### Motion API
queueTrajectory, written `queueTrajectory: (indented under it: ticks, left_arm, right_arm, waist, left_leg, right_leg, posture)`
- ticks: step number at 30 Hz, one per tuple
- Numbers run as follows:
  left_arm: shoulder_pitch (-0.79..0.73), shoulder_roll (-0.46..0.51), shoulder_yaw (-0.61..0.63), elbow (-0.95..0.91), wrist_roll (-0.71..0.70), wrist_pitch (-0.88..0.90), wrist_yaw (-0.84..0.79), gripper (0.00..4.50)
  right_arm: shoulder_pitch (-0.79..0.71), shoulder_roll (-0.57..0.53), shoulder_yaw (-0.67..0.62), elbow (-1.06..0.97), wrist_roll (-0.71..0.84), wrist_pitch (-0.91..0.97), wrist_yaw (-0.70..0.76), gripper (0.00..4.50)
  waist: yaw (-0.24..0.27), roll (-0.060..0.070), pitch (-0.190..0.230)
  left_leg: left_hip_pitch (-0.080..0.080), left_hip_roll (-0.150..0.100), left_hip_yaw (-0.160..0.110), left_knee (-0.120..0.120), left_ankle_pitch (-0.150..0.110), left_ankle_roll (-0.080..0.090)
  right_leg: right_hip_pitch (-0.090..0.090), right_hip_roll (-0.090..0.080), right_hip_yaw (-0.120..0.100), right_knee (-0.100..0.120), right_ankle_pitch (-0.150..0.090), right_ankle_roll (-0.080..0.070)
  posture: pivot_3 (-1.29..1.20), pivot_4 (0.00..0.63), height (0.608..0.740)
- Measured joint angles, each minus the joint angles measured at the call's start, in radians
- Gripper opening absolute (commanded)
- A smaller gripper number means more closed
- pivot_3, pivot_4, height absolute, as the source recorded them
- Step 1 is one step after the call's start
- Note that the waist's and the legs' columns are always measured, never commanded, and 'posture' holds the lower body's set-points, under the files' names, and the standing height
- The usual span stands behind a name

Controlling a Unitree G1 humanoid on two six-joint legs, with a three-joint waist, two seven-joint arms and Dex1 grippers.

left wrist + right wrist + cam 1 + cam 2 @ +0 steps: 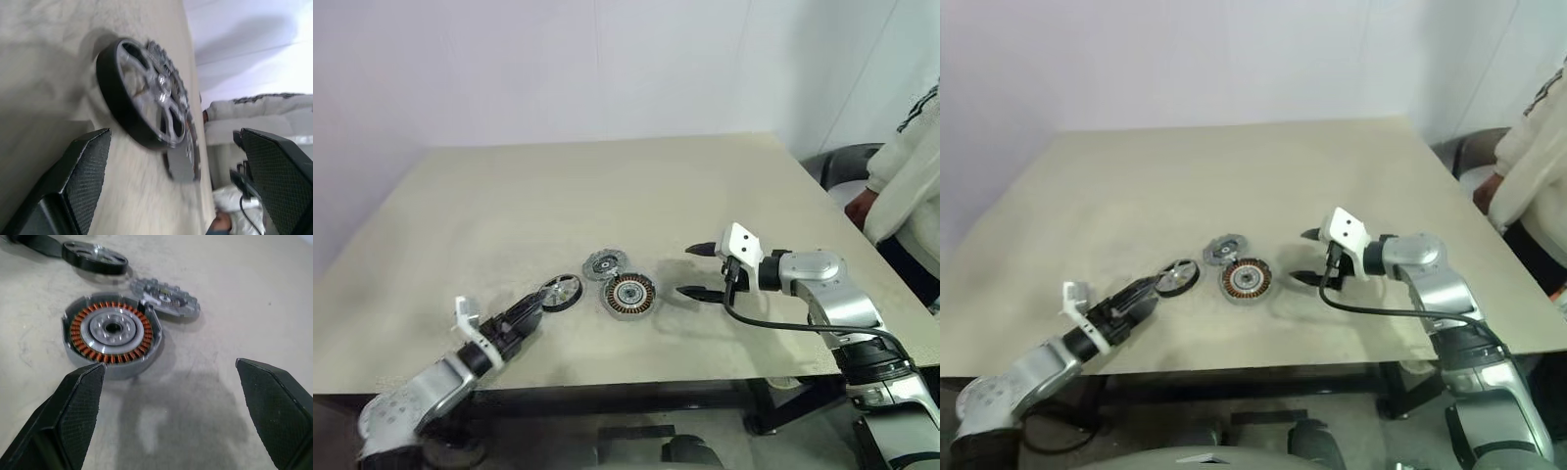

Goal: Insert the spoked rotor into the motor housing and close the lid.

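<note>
Two head cameras set side by side look forward and down from above onto a beige table [607, 186], far enough back to take in most of its top, both arms, a pale wall behind and a person at the right edge. The left wrist camera sits low and very near the tabletop, tilted on its side, looking between its own two fingers at the spoked wheel [144, 95] close ahead. The right wrist camera looks down at a slant from a little farther off, sharing the same cluster of wheel, motor housing [111, 334] and notched lid [166, 298] seen small from the head.
</note>
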Motion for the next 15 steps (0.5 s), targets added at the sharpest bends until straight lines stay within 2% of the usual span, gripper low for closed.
queueTrajectory:
  ticks: [5,6,8,15]
  left_arm:
    - [-0.069,-0.048,0.001,0.026,-0.014,0.013,0.070,4.50]
    - [-0.074,-0.053,0.001,0.026,-0.018,0.020,0.076,4.31]
    - [-0.077,-0.063,0.005,0.026,-0.045,0.030,0.102,3.89]
    - [-0.066,-0.076,0.021,-0.003,-0.157,0.045,0.239,1.52]
  right_arm:
    - [0.000,0.000,0.000,0.005,-0.001,0.000,-0.004,4.49]
    - [0.000,0.000,0.000,0.006,-0.001,0.000,-0.004,4.50]
    - [0.000,0.000,-0.001,0.006,-0.001,0.000,-0.006,4.50]
    - [0.000,0.004,-0.001,0.008,-0.001,0.000,-0.017,4.50]
  waist:
    - [-0.010,-0.002,0.000]
    - [-0.011,-0.002,0.000]
    - [-0.010,-0.002,0.000]
    - [-0.008,-0.003,0.000]
  left_leg:
    - [-0.002,0.000,0.000,-0.001,0.000,0.000]
    - [-0.003,0.001,0.000,-0.002,0.000,0.000]
    - [-0.004,0.001,0.000,-0.003,0.000,0.000]
    - [-0.006,0.001,-0.001,-0.003,0.000,0.001]
  right_leg:
    - [-0.003,0.000,0.001,-0.001,0.003,0.003]
    - [-0.004,0.000,0.001,-0.001,0.003,0.003]
    - [-0.007,0.000,0.001,-0.001,0.003,0.003]
    - [-0.008,-0.001,0.003,-0.001,0.003,0.003]
  posture:
    - [0.00,0.000,0.740]
    - [0.00,0.000,0.740]
    - [0.00,0.000,0.740]
    - [0.00,0.000,0.740]
